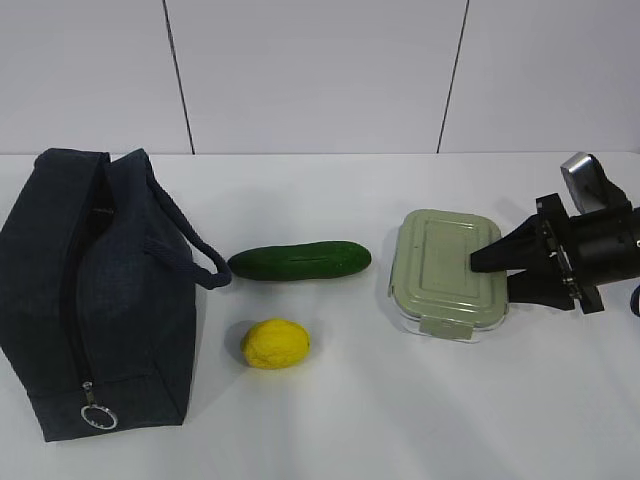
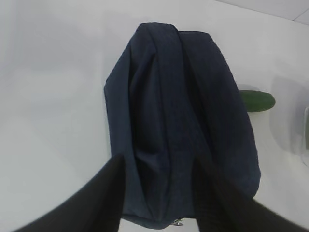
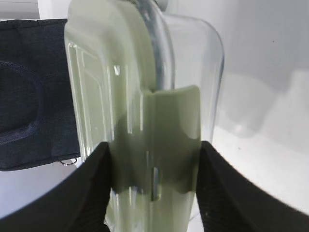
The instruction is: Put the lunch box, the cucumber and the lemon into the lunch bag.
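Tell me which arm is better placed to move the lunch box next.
Right. Its fingers already straddle the lunch box at its right side, while the left gripper hangs over the lunch bag.

Bare table [image 1: 400, 420] along near edge; cucumber [image 1: 300, 261] and lemon [image 1: 276, 343] obstruct between left lunch bag [image 1: 95, 290] and right lunch box [image 1: 447, 272].

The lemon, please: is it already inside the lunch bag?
No, the lemon lies on the table beside the lunch bag, below the cucumber.
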Controlling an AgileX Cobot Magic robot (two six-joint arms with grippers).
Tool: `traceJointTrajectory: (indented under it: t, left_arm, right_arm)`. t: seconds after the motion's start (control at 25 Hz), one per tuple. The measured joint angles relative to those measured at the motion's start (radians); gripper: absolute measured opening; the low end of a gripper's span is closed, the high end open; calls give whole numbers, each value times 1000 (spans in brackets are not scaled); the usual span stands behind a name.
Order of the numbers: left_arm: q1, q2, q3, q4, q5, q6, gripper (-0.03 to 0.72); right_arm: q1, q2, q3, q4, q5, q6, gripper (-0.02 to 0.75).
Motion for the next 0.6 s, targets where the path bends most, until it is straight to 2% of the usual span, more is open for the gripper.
traceJointTrajectory:
  t: [0.12,0.32,0.6]
  left_arm:
    - [0,86,-31,-67,-17,15,386]
    - [0,227,-65,-177,-29,70,400]
    - [0,380,-68,-198,-47,119,401]
  right_arm:
    - [0,0,0,0,0,0,385]
    - [0,0,0,0,0,0,385]
    - [0,0,0,0,0,0,385]
